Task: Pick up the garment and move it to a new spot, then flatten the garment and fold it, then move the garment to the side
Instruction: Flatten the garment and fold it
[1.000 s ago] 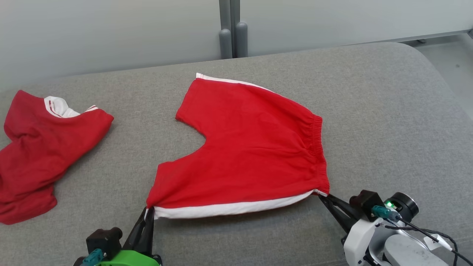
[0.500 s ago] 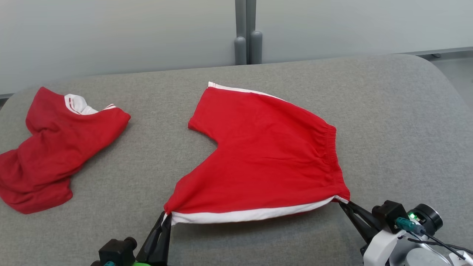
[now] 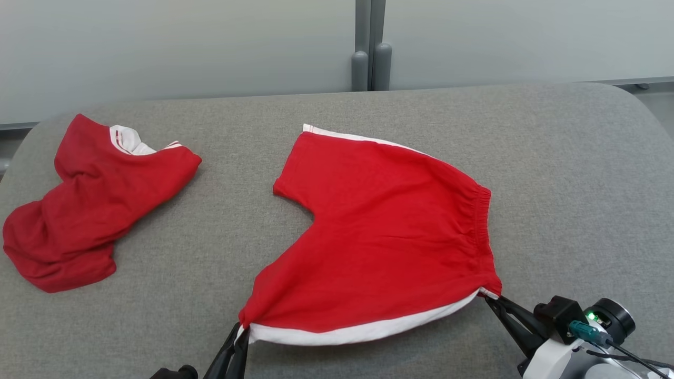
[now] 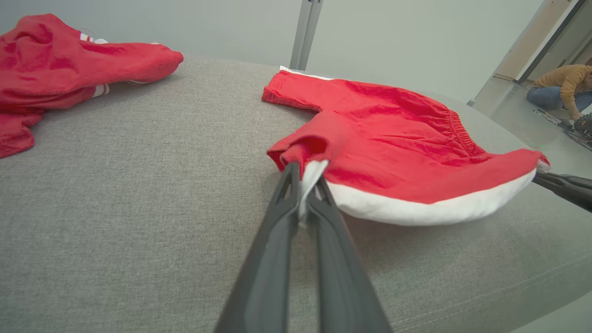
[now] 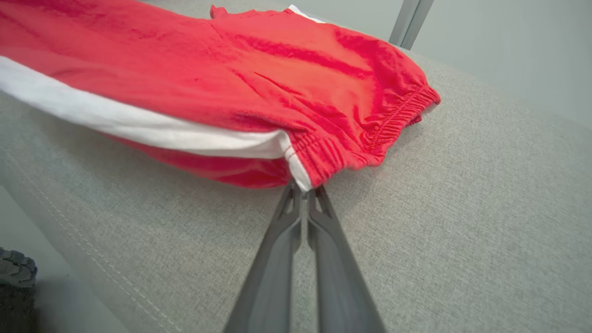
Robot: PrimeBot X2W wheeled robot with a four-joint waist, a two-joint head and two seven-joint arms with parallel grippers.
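Grey padded surface [image 3: 579, 173] under red shorts [image 3: 384, 237], mid-flattening: left gripper [image 3: 242, 329] pinching hem corner at seven o'clock, right gripper [image 3: 487, 298] pinching waistband corner at four; next, probably lowering taut before folding

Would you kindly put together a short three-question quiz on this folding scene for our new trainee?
1. True or false: the left gripper stands open beside the red shorts.
2. Where does the other red garment lie? A: to the robot's left of the shorts. B: to their right. C: underneath them.
3. Which part of the shorts does the right gripper pinch?

Key
1. False: it is shut on a leg-hem corner.
2. A.
3. The waistband corner, at the white side stripe.
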